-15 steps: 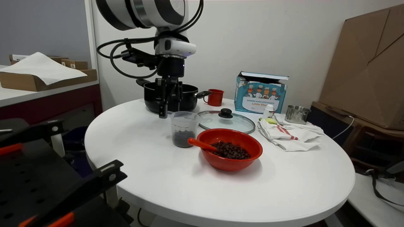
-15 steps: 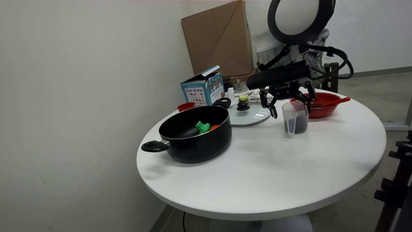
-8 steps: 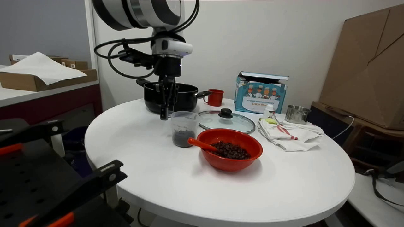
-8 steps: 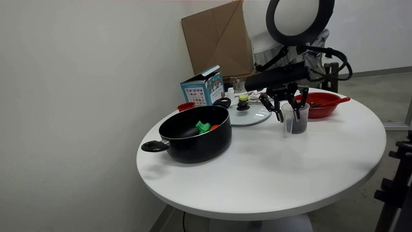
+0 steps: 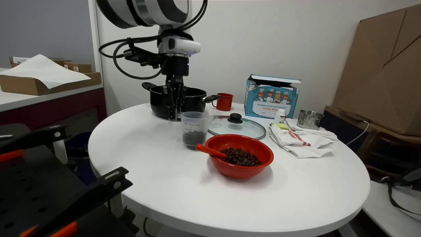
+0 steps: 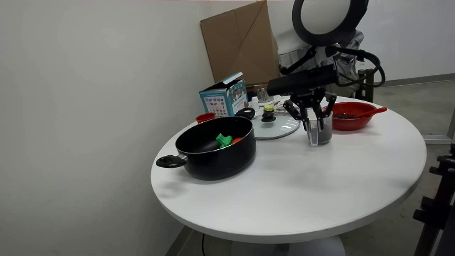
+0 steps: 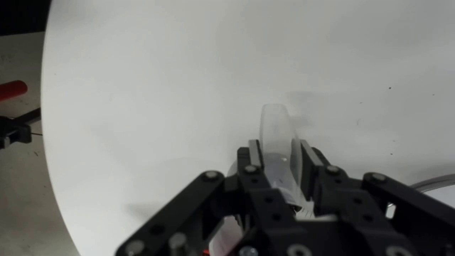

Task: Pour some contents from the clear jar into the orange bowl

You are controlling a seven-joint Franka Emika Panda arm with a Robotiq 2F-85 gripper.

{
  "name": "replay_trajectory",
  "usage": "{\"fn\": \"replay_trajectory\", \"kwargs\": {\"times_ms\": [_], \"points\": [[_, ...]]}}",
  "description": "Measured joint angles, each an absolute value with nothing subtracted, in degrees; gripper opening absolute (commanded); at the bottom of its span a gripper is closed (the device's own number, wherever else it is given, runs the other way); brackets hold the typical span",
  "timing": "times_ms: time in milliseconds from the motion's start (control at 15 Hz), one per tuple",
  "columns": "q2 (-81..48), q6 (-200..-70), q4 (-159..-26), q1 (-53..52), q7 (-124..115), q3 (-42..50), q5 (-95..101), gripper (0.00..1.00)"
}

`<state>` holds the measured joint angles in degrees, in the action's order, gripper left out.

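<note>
1. In an exterior view, "Little Che" could be read on the blue box [image 5: 271, 95], its last letter unclear; printed marks [image 5: 193, 125] on the clear jar [image 5: 195, 119] were too faint. The arm [image 5: 180, 46] was bent over the bench [image 5: 263, 204], its jaws pointed straight down. The jar was seen upright near the orange bowl [image 5: 238, 171], dark contents [image 5: 194, 138] gathered in its lower part.
2. In an exterior view, print on the box's side panel [image 6: 215, 105] and lettering [image 6: 306, 94] above the jaws could not be made out. The jaws were set around the jar's handle [image 6: 314, 138], well apart from the black pot [image 6: 220, 161].
3. In the wrist view, the transparent handle was gripped between the narrowed jaws.
</note>
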<state>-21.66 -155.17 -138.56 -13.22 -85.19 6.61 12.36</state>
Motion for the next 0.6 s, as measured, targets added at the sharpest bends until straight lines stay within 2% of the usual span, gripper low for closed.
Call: {"fn": "replay_trajectory", "kwargs": {"times_ms": [267,600], "points": [[-16.01,-156.03,-140.21,-8.6,-76.39,0.98,0.36,0.08],[-8.12,-152.25,-140.72,10.24,-57.52,-16.4,-23.74,0.08]]}}
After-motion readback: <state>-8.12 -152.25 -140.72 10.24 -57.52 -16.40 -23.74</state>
